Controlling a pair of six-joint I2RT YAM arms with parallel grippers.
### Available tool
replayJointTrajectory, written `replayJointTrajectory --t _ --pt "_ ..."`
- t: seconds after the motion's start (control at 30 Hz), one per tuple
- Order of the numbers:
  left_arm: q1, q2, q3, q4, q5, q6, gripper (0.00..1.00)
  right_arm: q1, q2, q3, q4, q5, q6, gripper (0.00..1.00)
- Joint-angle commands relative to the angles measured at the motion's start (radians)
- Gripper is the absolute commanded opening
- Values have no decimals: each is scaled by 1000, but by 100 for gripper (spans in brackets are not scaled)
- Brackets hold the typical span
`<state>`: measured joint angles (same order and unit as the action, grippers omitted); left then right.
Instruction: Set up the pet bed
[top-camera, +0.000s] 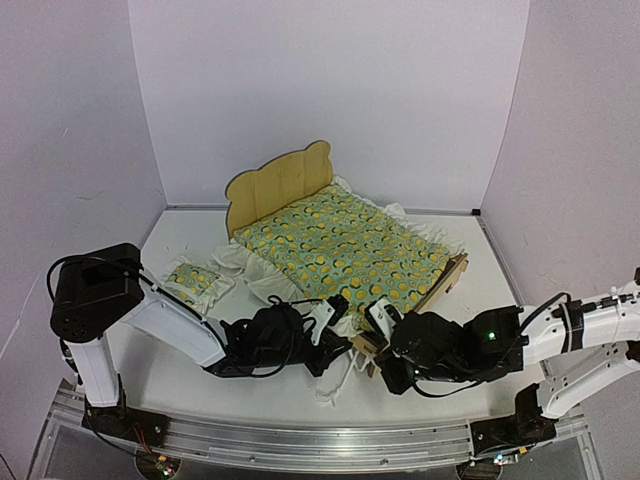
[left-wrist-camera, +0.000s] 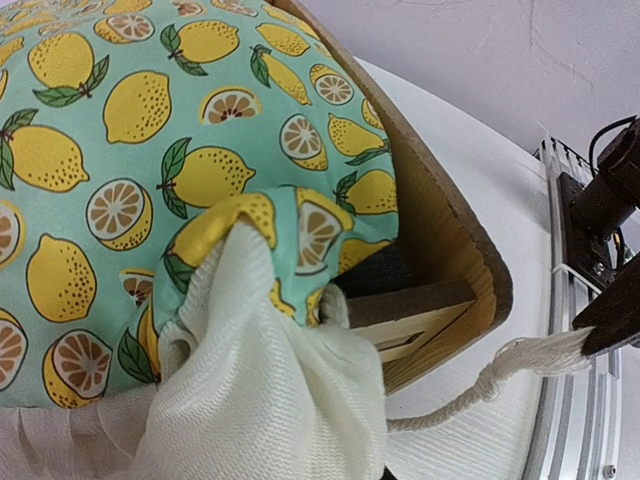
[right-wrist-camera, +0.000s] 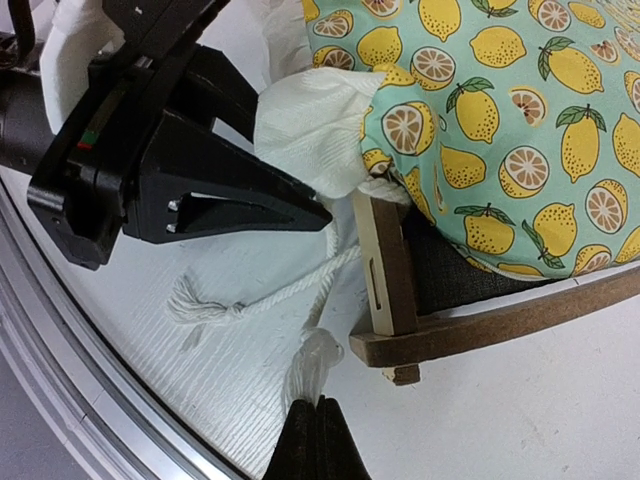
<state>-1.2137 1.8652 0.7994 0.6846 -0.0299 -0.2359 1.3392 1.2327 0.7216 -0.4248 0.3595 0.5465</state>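
Observation:
The pet bed (top-camera: 283, 183) stands at mid-table with its bear-ear headboard at the back. The lemon-print quilt (top-camera: 340, 245) covers it. At the bed's near foot corner (right-wrist-camera: 388, 300), my left gripper (top-camera: 335, 312) is shut on the quilt's bunched white ruffle (left-wrist-camera: 270, 390); its black fingers (right-wrist-camera: 230, 195) show in the right wrist view. Just beside it, my right gripper (right-wrist-camera: 318, 412) is shut on the frayed tassel of a white cord (right-wrist-camera: 322, 360) that it holds up off the table by that corner. The dark base panel (right-wrist-camera: 450, 268) peeks out under the quilt.
A small matching pillow (top-camera: 193, 283) lies on the table left of the bed. A second knotted cord tassel (right-wrist-camera: 200, 300) lies loose near the foot corner. A metal rail (top-camera: 300, 440) runs along the near edge. White walls close in the back and sides.

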Motion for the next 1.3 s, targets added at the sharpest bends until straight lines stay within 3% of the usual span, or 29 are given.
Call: replayJointTrajectory --t 0.0,0.1,0.63,0.93,1.07,1.13,1.2,1.27 --pt "3 -6 39 57 6 17 8 -24 36 66 44 49 1 0" --pt "2 -21 31 57 26 28 0 -48 57 67 85 22 -16 0" --pt "2 -98 -50 91 177 52 0 -224 163 -18 392 -208 -145 0" --pt "2 -93 -44 105 227 66 0 -249 241 -78 652 -291 -227 0" --pt "3 -107 -65 103 225 86 0 -264 260 -89 691 -323 -238 0" --pt "7 -135 -100 105 218 93 6 -266 248 -107 699 -323 -237 0" --pt "8 -157 -149 115 183 112 25 -273 237 -116 702 -327 -235 0" --pt "8 -176 -207 148 141 150 35 -280 228 -125 702 -332 -235 0"
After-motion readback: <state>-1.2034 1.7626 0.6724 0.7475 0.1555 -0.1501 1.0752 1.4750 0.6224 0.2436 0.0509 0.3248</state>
